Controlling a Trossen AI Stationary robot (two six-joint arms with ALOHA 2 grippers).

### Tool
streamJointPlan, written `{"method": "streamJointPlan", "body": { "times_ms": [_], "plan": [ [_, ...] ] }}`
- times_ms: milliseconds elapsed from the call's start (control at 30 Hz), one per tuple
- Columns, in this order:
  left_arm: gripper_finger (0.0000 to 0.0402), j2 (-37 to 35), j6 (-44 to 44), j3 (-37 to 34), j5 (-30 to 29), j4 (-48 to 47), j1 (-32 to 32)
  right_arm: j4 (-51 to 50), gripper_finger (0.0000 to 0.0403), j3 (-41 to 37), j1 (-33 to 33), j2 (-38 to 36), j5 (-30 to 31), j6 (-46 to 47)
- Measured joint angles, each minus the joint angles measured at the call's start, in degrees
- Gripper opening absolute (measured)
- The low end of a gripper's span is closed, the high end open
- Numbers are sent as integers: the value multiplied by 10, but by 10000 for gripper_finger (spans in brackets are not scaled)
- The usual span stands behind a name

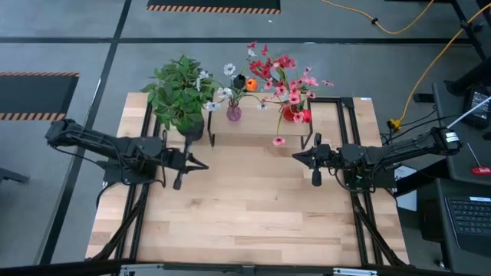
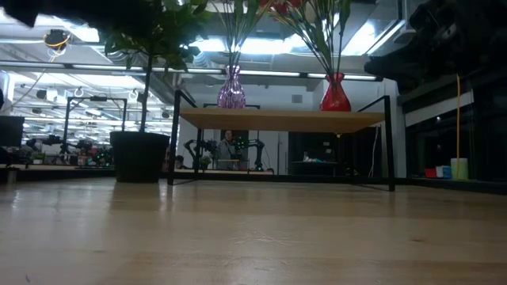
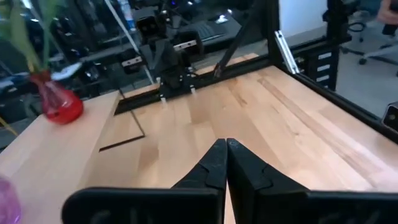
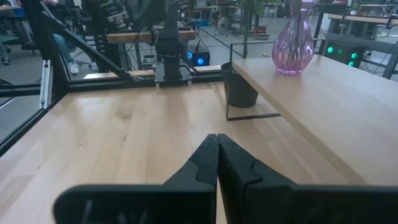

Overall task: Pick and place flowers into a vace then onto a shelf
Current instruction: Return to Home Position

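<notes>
The shelf (image 1: 257, 126) stands at the far middle of the table. On it are a purple vase (image 1: 233, 113) with white and orange flowers (image 1: 230, 83) and a red vase (image 1: 291, 113) with pink and red flowers (image 1: 285, 77), stems down in the vases. One pink bloom (image 1: 279, 141) lies near the shelf's front edge. My left gripper (image 1: 201, 163) is shut with nothing in it, above the table in front of the shelf's left end. My right gripper (image 1: 298, 157) is shut and empty in front of the shelf's right end. Both point toward each other.
A bushy green plant (image 1: 178, 92) in a black pot (image 1: 192, 129) stands on the table at the shelf's left end. The bare wooden tabletop (image 1: 245, 215) stretches from the grippers to the near edge. Black frame rails (image 1: 138, 215) run along both table sides.
</notes>
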Motion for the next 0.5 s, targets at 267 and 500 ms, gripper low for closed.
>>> {"method": "streamJointPlan", "body": {
  "times_ms": [267, 500],
  "plan": [
    [2, -132, -11, -119, -27, 70, 0, 2, 7, 0, 0, -4, -1, 0],
    [2, -247, -1, -186, -39, 77, 8, -3, 7, 0, 0, -43, -35, -9]
  ]
}}
